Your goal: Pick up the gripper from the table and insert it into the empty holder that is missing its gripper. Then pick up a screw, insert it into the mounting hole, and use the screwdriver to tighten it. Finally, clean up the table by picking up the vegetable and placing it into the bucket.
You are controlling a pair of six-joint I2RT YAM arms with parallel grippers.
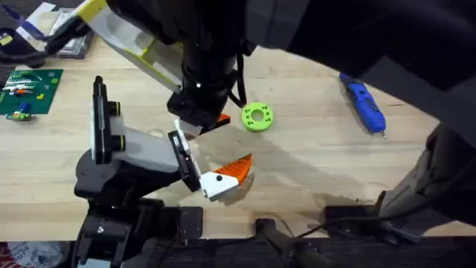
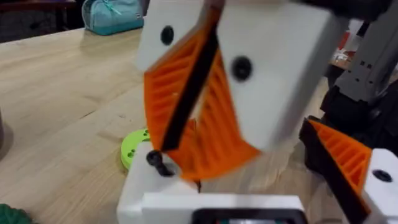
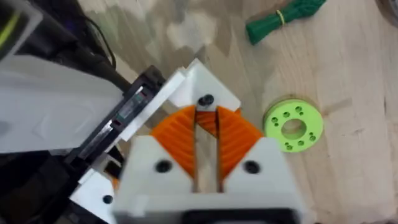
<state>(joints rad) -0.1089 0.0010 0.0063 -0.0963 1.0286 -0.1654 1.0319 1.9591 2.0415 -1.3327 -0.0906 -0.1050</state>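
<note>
Most steps look undone: the orange gripper (image 1: 234, 170) sits at the holder (image 1: 141, 149) end, while the screwdriver (image 1: 364, 104) and vegetable (image 3: 283, 17) lie on the desk (image 1: 320, 164). The right tool (image 3: 206, 130) is nearly closed; I cannot tell the state of the left tool (image 2: 180, 149).

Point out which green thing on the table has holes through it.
The flat bright green ring, with small holes around its centre opening. The darker green vegetable is a long bundle with a yellow band.
</note>
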